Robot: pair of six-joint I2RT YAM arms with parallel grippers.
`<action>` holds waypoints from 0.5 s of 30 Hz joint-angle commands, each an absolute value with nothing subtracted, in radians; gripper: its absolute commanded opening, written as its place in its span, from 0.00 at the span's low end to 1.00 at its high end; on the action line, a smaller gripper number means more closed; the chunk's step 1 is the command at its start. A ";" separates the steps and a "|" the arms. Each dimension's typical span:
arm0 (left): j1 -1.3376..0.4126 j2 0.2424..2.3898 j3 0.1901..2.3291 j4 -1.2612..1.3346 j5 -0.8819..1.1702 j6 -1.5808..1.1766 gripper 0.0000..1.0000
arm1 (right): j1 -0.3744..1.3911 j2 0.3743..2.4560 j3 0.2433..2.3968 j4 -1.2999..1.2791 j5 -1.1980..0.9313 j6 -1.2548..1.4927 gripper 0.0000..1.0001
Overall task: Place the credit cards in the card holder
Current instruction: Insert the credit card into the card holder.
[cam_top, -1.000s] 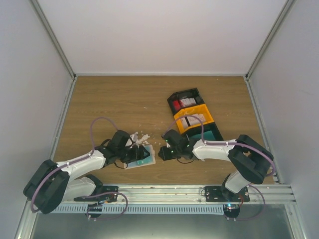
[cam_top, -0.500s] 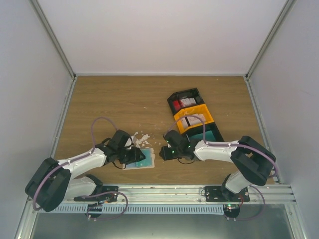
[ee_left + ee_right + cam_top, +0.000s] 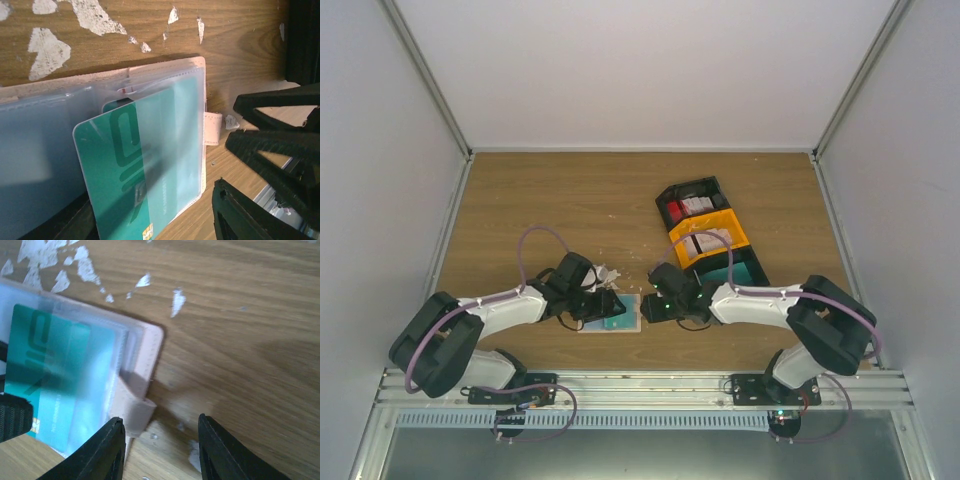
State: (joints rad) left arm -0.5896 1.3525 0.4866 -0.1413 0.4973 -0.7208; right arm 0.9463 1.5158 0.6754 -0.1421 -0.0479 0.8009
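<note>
Top external view: we see two arms meeting over one card holder (image 3: 631, 324). It lies open and flat on the table (image 3: 550, 200), near the front edge and a little left of centre, between the two sets of fingers. One teal card (image 3: 125, 165) sits partway inside the holder's clear sleeve, tilted, its chip end sticking out toward the left arm. The holder's single snap tab (image 3: 212, 127) points toward the right arm.

The left fingers (image 3: 240, 215) stand well apart and straddle the card's outer end. One is off the holder beside the tab edge, and the other sits at the card's exposed side. We see nothing clamped between them, and we cannot tell whether the second one touches the card. The right fingers (image 3: 114, 450) are part open over bare wood just beside the tab, holding nothing.

Three bins (image 3: 725, 228) stand in a row at right, apart from the holder: two black with one yellow between them. The farthest holds one red card (image 3: 674, 211) beside white cards (image 3: 697, 205). More white shows in the yellow one and something teal in the nearest. We cannot count how many lie in each. White scraps (image 3: 605, 274) are scattered just behind the holder.
</note>
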 commanded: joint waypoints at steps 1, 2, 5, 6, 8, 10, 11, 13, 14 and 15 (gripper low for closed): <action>-0.595 1.374 0.441 -0.137 0.422 -0.700 0.55 | 0.987 1.567 0.738 -0.152 -0.038 0.728 0.43; -0.596 1.375 0.438 -0.132 0.423 -0.704 0.52 | 0.995 1.581 0.750 -0.154 -0.037 0.718 0.44; -0.596 1.382 0.436 -0.130 0.415 -0.704 0.44 | 1.008 1.626 0.788 -0.170 -0.034 0.696 0.47; -0.595 1.382 0.435 -0.131 0.409 -0.703 0.42 | 1.011 1.638 0.796 -0.174 -0.036 0.692 0.47; -0.595 1.386 0.429 -0.125 0.403 -0.699 0.41 | 1.015 1.657 0.809 -0.175 -0.049 0.678 0.53; -0.596 1.394 0.423 -0.110 0.408 -0.695 0.40 | 1.023 1.674 0.825 -0.188 -0.056 0.662 0.56; -0.596 1.400 0.419 -0.101 0.412 -0.695 0.40 | 1.027 1.681 0.834 -0.202 -0.052 0.655 0.56; -0.595 1.410 0.415 -0.086 0.416 -0.695 0.40 | 1.032 1.698 0.848 -0.240 -0.040 0.649 0.56; -0.595 1.411 0.413 -0.084 0.414 -0.694 0.40 | 1.035 1.709 0.852 -0.260 -0.028 0.648 0.55; -0.595 1.410 0.412 -0.085 0.409 -0.693 0.41 | 1.039 1.718 0.855 -0.283 -0.017 0.644 0.54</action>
